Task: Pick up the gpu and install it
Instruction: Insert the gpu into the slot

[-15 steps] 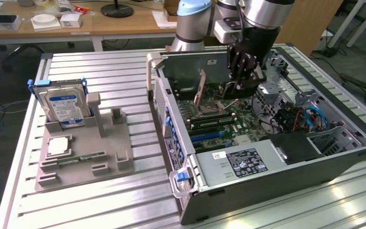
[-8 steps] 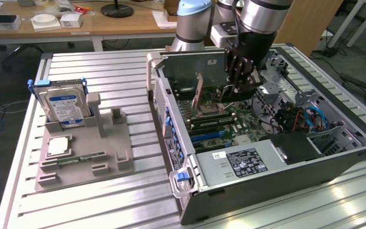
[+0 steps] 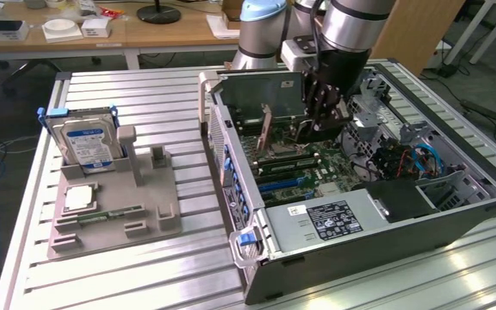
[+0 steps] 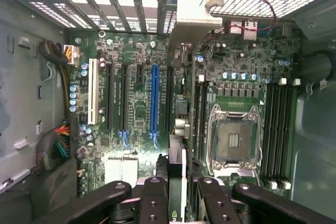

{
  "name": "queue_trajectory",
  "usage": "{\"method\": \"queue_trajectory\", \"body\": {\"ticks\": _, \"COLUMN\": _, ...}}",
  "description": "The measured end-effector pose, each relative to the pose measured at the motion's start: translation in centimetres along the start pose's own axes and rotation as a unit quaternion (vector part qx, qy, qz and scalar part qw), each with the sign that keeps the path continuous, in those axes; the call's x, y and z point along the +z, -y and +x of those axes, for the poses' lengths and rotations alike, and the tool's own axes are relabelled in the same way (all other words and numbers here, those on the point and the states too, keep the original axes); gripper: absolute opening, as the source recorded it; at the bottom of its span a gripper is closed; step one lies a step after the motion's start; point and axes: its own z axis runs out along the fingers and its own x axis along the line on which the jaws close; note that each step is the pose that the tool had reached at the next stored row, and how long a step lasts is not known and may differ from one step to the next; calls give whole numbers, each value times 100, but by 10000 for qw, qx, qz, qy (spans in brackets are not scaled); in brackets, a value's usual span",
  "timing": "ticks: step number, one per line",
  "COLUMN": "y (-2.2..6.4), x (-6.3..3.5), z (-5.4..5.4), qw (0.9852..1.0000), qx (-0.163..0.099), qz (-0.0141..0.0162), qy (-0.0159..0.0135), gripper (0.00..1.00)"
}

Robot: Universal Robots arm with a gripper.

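Observation:
My gripper point(image 3: 321, 119) reaches down into the open computer case point(image 3: 377, 245) and is shut on the gpu point(image 3: 261, 97). The gpu is a flat dark card standing on edge, with its pale metal bracket toward the case's rear wall. In the wrist view the gpu point(image 4: 177, 157) appears edge-on between my black fingers point(image 4: 152, 198). It hangs above the motherboard point(image 4: 136, 114), over the black slots beside the long blue slot point(image 4: 154, 98). Its bracket end point(image 4: 195, 24) lies near the rear slot openings. I cannot tell whether the card touches a slot.
The CPU socket point(image 4: 233, 140) and memory slots point(image 4: 281, 129) lie beside the card. A power supply point(image 3: 334, 219) fills the case's near corner. On the exterior view's left, a grey fixture point(image 3: 136, 194) holds a blue-labelled hard drive point(image 3: 88, 142) and a green memory stick point(image 3: 110, 213).

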Motion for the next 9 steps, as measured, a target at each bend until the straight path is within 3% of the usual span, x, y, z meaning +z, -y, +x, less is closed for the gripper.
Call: {"method": "queue_trajectory", "body": {"ticks": 9, "y": -7, "x": 61, "z": 71, "qw": 9999, "qx": 155, "qz": 12, "qy": -2, "gripper": 26}}
